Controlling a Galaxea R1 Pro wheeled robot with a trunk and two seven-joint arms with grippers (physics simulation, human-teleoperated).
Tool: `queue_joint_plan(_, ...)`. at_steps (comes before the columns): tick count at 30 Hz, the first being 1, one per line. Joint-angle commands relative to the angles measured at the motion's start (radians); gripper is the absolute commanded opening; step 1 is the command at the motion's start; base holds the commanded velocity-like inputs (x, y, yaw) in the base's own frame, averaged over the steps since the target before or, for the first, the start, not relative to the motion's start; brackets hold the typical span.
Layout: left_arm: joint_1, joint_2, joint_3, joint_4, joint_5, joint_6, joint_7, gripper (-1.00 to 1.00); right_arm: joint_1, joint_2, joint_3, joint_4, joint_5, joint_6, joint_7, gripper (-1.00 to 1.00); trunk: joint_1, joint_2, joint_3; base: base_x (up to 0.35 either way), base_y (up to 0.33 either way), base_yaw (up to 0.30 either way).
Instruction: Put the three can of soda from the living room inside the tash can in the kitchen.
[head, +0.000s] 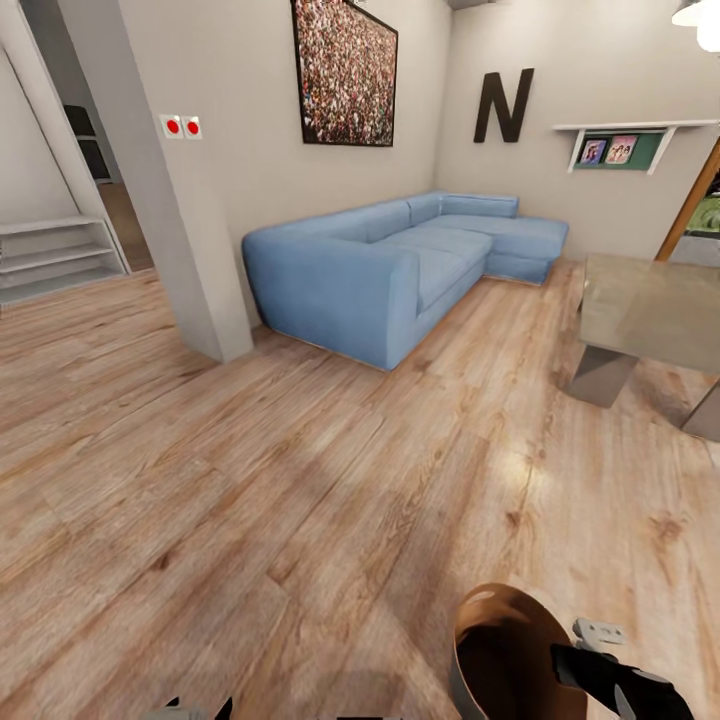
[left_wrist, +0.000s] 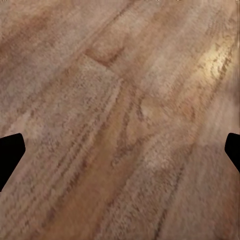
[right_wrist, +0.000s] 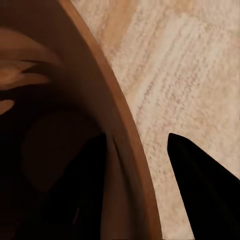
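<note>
The right gripper (right_wrist: 137, 165) is clamped on the tash can's (head: 500, 640) rim, one finger inside, so the bin rides along to the living room, while the left gripper (left_wrist: 120, 150) hangs spread.

Trash can (head: 500, 650), copper-brown inside, upright, rim pinched by right end effector (right_wrist: 137, 170) w/ living room floor below

The right claw (right_wrist: 137, 187) has two black fingers (right_wrist: 205, 190) that narrow to points. Behind the claw, the wrist (head: 610, 680) is black with a small pale grey block. The left claw (left_wrist: 120, 150) has black fingertips (left_wrist: 10, 152) too.
</note>
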Motion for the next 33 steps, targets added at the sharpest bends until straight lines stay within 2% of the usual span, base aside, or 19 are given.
queue_joint_plan(1,0.0,0.0,-0.001,-0.001,0.0,0.0,0.0,1.0,0.001,0.003,0.002,0.058,-0.011,0.003,0.008,-1.0,0.0,0.0,0.004,0.0,0.0,0.0)
queue_joint_plan(33,-0.001,0.002,-0.004,0.002,-0.002,0.005,-0.001,1.0,0.001,0.01,0.006,0.057,-0.01,0.003,0.008,-1.0,-0.015,0.008,0.128,0.0,0.0,0.0)
